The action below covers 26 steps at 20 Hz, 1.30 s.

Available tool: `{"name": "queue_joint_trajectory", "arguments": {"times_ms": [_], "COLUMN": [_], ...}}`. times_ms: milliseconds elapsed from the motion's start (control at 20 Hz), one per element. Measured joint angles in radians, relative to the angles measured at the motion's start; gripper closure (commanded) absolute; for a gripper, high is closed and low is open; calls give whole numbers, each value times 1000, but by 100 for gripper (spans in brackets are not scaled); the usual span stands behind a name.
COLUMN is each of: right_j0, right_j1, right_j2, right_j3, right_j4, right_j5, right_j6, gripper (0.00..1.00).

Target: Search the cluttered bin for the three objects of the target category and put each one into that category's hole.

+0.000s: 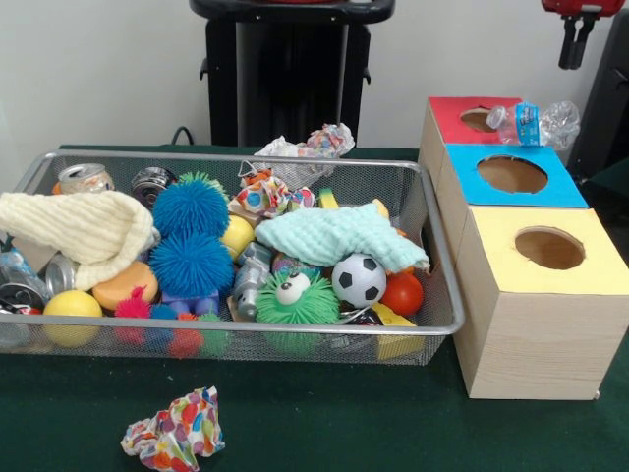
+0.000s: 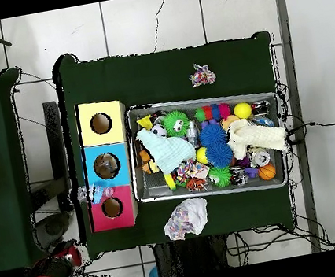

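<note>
Green cloth covers the table [image 1: 324,423], with a white wall behind.

Front view. At 1 o'clock the tool [image 1: 575,44] hangs at the top edge, touching nothing and holding nothing; its two dark tips are shut. A wire-mesh bin [image 1: 432,295] fills the left and centre. Counted inside: two blue spiky balls [image 1: 192,236], one green spiky ball with eyes [image 1: 295,298], one soccer ball [image 1: 359,279], two yellow balls, one of them at the bin's 8 o'clock corner [image 1: 71,307], one cream cloth [image 1: 74,228], one mint cloth [image 1: 334,236], and several metal cans [image 1: 84,178]. At 3 o'clock stand three boxes, each with one round hole: red [image 1: 452,118], blue [image 1: 511,175], yellow [image 1: 545,251]. One clear plastic bottle [image 1: 536,123] lies across the red box, beside its hole. One crumpled coloured paper wad [image 1: 175,431] lies on the table at 7 o'clock.

Overhead view. A tiled floor [image 2: 142,21] surrounds the table. The bin [image 2: 200,101] sits centre, the three boxes touching its 9 o'clock side. Two paper wads lie outside the bin: one at 12 o'clock [image 2: 202,75], one at 6 o'clock [image 2: 186,218]. The red arm [image 2: 55,273] rests at 7 o'clock.
</note>
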Motion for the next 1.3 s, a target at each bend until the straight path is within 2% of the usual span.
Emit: {"name": "queue_joint_trajectory", "arguments": {"times_ms": [450, 750, 1300], "right_j0": [14, 65, 86], "right_j1": [-1, -13, -28], "right_j2": [0, 0, 19], "right_j3": [1, 7, 64], "right_j4": [0, 0, 0], "right_j5": [-40, -40, -66], "right_j6": [0, 0, 0], "gripper": [100, 100, 100]}}
